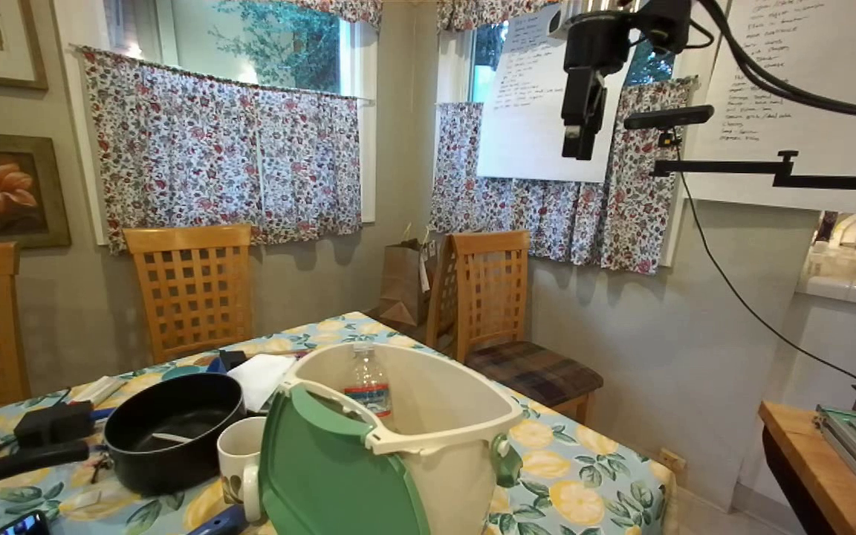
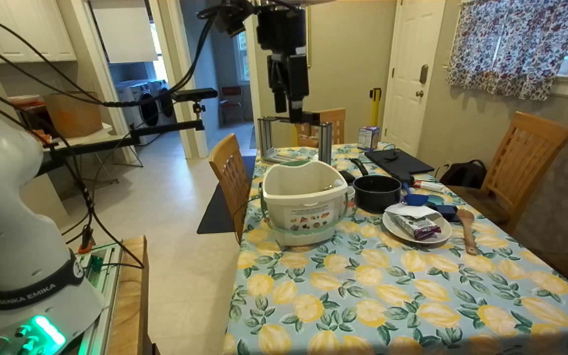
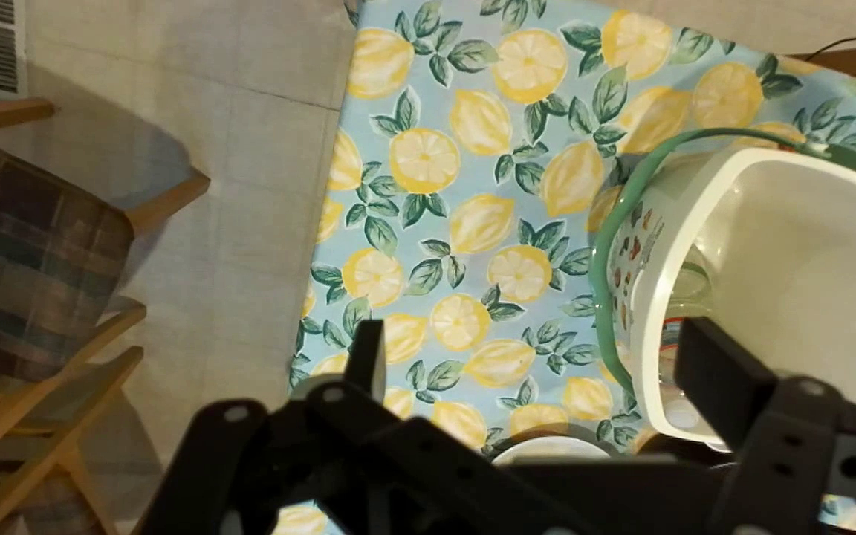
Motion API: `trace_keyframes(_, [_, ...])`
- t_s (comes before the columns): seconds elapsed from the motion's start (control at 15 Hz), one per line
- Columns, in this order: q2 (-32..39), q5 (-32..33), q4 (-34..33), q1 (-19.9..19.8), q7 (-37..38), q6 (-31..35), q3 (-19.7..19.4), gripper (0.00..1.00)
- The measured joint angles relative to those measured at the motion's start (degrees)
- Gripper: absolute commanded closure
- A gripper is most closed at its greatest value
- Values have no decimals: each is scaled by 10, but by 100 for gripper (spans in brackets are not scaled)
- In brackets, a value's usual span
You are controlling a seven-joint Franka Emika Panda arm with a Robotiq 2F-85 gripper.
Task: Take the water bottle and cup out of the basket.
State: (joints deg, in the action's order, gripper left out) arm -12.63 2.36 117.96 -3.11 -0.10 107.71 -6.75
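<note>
Water bottle (image 1: pixel 370 377) — we see it inside the basket (image 2: pixel 308 217), beside its printed wall | patterned mug (image 1: pixel 235 459) — outside the basket, on the lemon-print tablecloth (image 1: pixel 576 499), between basket and black saucepan (image 1: pixel 175 472) | gripper (image 3: pixel 536 360): raised well above the tablecloth, fingers (image 3: pixel 725 379) spread wide in the wrist view, released, well apart from the bottle

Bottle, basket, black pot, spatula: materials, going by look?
Bottle: likely clear plastic, glossy; see-through walls with highlights.
Basket: likely moulded plastic, smooth, low sheen; cream walls, thick rounded rim.
Pot: probably dark-coated metal, no bare metal visible; black inside and out, faint sheen.
Spatula: apparently wood, fairly matte; brown, grain too small to tell.
</note>
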Motion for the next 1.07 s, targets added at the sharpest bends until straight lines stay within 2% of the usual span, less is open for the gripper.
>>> trace_keyframes(0.6, [112, 3, -45, 13, 75, 51, 51, 0])
trace_keyframes(1.07, [157, 13, -57, 29, 79, 69, 67, 0])
